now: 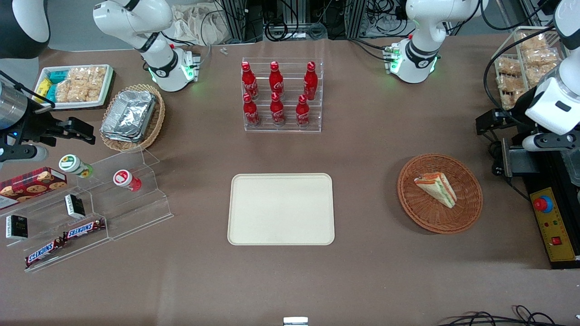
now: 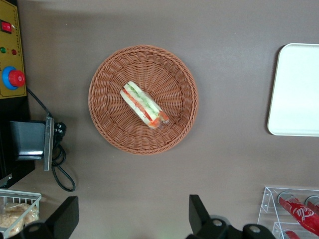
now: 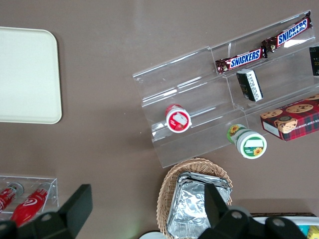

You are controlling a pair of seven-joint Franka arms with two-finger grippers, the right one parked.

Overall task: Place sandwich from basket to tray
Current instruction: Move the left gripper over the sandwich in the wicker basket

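Note:
The sandwich (image 1: pixel 436 188), a cream wedge with orange-red and green layers, lies on its side in the round reddish-brown wicker basket (image 1: pixel 466 213). Both also show in the left wrist view: the sandwich (image 2: pixel 144 105) in the middle of the basket (image 2: pixel 114 124). The cream-beige tray (image 1: pixel 281 209) lies flat and bare at the table's middle; part of it shows in the left wrist view (image 2: pixel 296 89). My left gripper (image 1: pixel 487 131) is open and empty, held high above the table, a little farther from the front camera than the basket; its fingers (image 2: pixel 197 214) stand wide apart.
A yellow emergency-stop box (image 1: pixel 550 222) and a grey box with a cable (image 2: pixel 30 139) sit beside the basket at the working arm's end. A clear rack of red bottles (image 1: pixel 282 97) stands farther back than the tray. Clear snack shelves (image 1: pixel 90 213) stand toward the parked arm's end.

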